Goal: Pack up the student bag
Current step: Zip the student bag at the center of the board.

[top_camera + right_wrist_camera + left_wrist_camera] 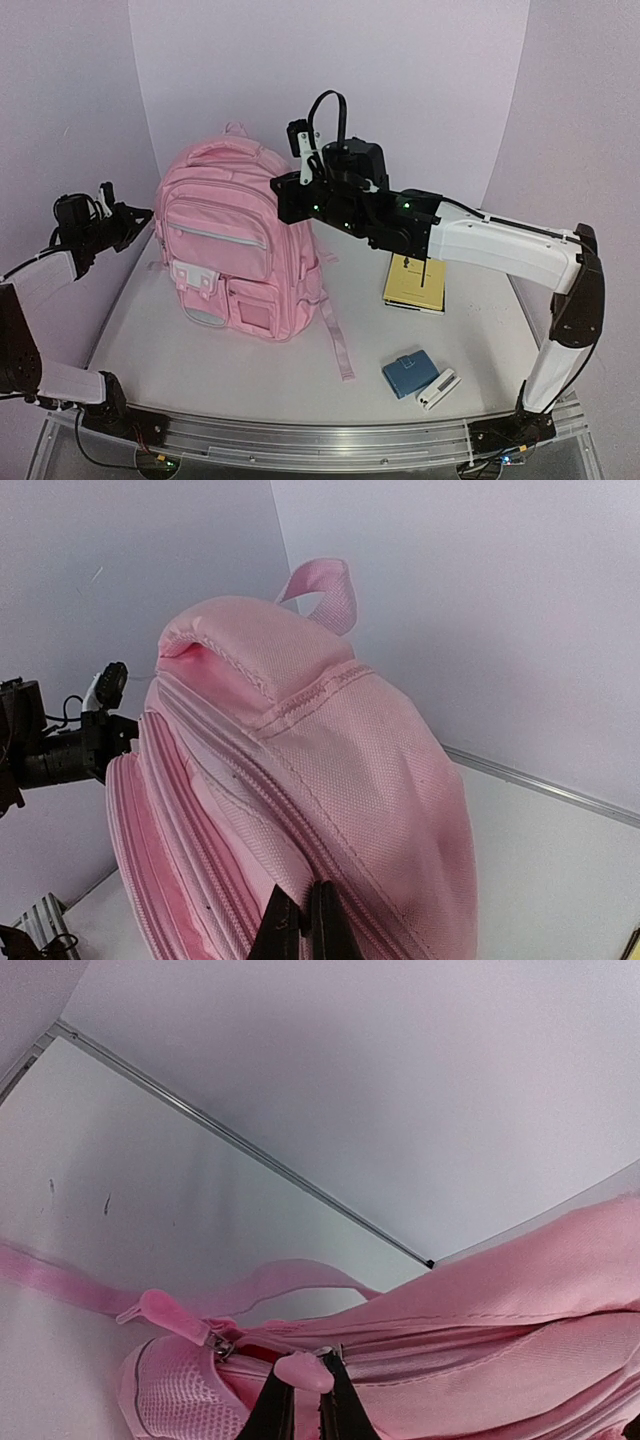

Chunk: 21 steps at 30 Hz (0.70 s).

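Note:
The student bag (230, 250), a light-pink backpack, stands upright at the table's back left, top handle up. My left gripper (140, 218) is at the bag's left side. In the left wrist view it (305, 1385) is shut on a pink rubber zipper pull (303, 1371) of the bag (520, 1300); a short red gap in the zipper shows just left of it. My right gripper (285, 195) is at the bag's upper right side. In the right wrist view it (303, 905) is shut, pinching a fold of the bag's fabric (360, 770) beside a zipper line.
A yellow notebook (415, 283) lies to the right of the bag under my right arm. A blue case (407, 374) and a small white object (438, 388) lie near the front right. A shoulder strap (338, 345) trails forward on the table. White walls enclose the back.

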{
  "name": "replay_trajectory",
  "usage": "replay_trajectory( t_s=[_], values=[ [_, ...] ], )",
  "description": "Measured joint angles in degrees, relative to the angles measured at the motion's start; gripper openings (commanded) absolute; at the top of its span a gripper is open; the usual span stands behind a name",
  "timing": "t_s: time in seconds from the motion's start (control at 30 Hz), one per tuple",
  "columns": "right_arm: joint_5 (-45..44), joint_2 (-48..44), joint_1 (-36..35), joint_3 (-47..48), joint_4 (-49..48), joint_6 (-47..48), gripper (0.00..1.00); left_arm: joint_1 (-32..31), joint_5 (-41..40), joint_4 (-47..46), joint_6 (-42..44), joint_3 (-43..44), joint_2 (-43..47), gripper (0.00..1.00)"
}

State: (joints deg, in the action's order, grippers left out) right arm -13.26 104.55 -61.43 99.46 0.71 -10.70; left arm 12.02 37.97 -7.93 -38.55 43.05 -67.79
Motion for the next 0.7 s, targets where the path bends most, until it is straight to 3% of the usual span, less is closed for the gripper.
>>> replay_trajectory(
  t_s=[0.2, 0.43, 0.63, 0.7],
  values=[
    [-0.8, -0.1, 0.3, 0.0, 0.4, -0.1, 0.00, 0.8, -2.2, -0.5, -1.8, -6.3, -0.8, 0.00],
    [-0.8, -0.1, 0.3, 0.0, 0.4, -0.1, 0.00, 0.9, -1.9, -0.1, -2.0, -7.2, -2.1, 0.02],
    [-1.3, -0.3, 0.3, 0.0, 0.7, 0.0, 0.00, 0.9, -1.1, 0.8, 0.1, -7.2, -0.4, 0.37],
    [-2.2, -0.3, 0.3, 0.0, 0.8, 0.5, 0.00, 0.9, -0.3, 1.4, 1.0, -7.2, 1.1, 0.43]
  ],
)
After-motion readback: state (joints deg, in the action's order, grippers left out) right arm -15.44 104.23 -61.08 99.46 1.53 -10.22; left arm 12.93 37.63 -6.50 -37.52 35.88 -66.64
